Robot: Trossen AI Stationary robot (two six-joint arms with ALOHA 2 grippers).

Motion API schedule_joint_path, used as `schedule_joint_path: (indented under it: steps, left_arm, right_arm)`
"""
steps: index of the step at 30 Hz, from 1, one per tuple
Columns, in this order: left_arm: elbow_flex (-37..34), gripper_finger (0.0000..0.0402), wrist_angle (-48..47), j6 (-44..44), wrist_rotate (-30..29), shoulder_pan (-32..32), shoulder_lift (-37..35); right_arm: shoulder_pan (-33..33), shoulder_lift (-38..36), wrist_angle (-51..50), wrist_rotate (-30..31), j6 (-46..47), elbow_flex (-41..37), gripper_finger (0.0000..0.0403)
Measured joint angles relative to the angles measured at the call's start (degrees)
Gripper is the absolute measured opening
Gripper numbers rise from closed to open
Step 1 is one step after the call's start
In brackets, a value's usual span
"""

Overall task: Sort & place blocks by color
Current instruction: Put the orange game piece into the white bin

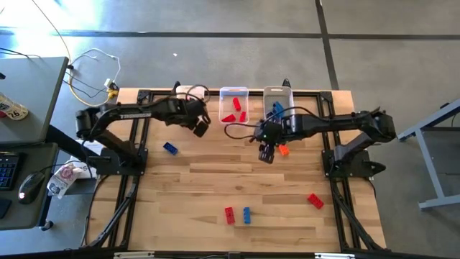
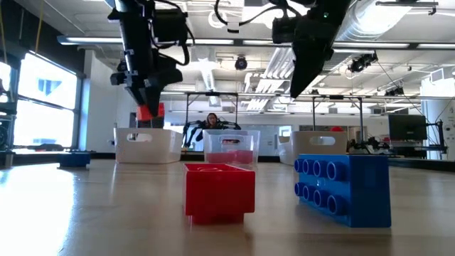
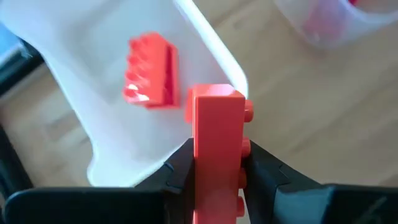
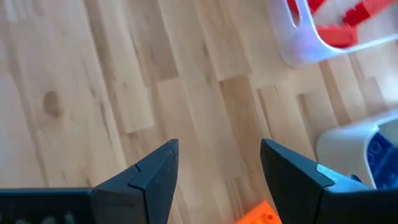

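Observation:
My left gripper (image 1: pixel 200 126) hangs over the left white bin (image 3: pixel 205 50), shut on a red block (image 3: pixel 217 130). Another red block (image 3: pixel 152 78) lies on that bin's floor. My right gripper (image 1: pixel 267 153) hovers open above the table in front of the right bin (image 1: pixel 277 96), which holds blue blocks. An orange block (image 1: pixel 283 150) lies on the table just beside its fingers (image 4: pixel 155 174). The middle bin (image 1: pixel 233 105) holds red blocks. On the table lie a blue block (image 1: pixel 170 148), a red (image 1: pixel 229 214) and blue (image 1: pixel 246 214) pair, and another red block (image 1: pixel 315 200). My left gripper pinches the red block between its two fingers, which lie on its two broad faces at its lower end (image 3: pixel 217 168). The fingers point down from above (image 2: pixel 146 96). The block is lifted clear and hangs over the bin's rim.
Three bins stand in a row at the table's far edge (image 2: pixel 146 142) (image 2: pixel 229 146) (image 2: pixel 320 142). Bare wood lies between the bins and the loose blocks nearer the front edge. The arm bases stand at the left and right table edges. A desk with a mouse (image 1: pixel 30 185) lies beyond the left edge.

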Motion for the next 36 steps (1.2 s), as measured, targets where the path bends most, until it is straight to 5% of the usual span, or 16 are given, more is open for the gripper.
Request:
schedule_joint_path:
  steps: [25,36]
  left_arm:
    - [0.02,0.0076,9.45,10.62,3.28,16.76,4.44]
    - [0.02,0.0105,11.60,13.63,8.55,19.70,4.46]
  right_arm:
    - [5.85,0.00,4.06,-0.67,0.31,0.00,0.0213]
    - [11.33,0.00,0.39,-5.30,12.72,0.00,0.0213]
